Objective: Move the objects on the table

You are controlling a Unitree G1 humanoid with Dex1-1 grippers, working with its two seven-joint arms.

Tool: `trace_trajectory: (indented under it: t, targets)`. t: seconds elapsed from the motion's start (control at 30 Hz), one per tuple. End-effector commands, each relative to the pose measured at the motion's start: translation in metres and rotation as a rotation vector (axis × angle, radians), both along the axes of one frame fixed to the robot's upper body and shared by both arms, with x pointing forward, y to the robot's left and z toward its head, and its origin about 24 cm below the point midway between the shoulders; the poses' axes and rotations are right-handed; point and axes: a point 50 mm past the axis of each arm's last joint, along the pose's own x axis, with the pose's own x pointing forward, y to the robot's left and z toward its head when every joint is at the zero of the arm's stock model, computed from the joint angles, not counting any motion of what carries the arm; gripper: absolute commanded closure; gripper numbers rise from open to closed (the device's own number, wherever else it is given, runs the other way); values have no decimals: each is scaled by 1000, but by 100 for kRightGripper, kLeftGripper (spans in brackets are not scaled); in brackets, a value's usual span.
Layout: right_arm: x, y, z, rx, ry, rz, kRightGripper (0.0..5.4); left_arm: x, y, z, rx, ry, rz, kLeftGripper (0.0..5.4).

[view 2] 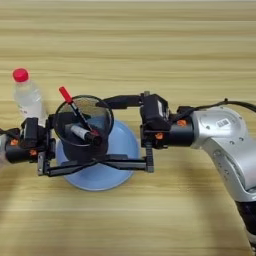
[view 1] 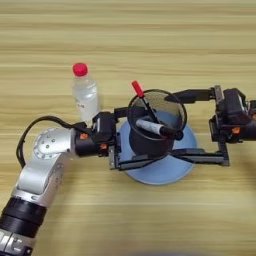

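Pen cup (view 1: pixel 152 127) sits on a blue round plate (view 1: pixel 165 170) mid-table, holding a red-capped pen (view 1: pixel 143 100) and a white-and-black marker (view 1: pixel 156 129). Left gripper (view 1: pixel 131 136) and right gripper (view 2: pixel 125 132) both stand wide open, fingers either side of the cup; contact can't be judged. Bottle (view 1: pixel 85 95) stands upright just beside the left gripper. Left eye view shows the left arm; right eye view shows the right arm (view 2: pixel 220 135). Table (view 1: pixel 128 40) elsewhere bare wood.
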Motion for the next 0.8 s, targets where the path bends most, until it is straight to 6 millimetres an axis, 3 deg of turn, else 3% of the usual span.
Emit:
trace_trajectory:
  t: [0.03, 0.43, 0.8]
  targets:
    - [-3, -5, 3, 0, -17, 11, 0, 4, 3, 3, 9, -17, 27, 77]
    - [-10, -22, 2, -8, -3, -33, 0, 5, 5, 2, 3, -13, 40, 77]
    - [-2, -43, 2, 113, -25, -256, 0, 3, 8, 2, -1, -11, 57, 77]
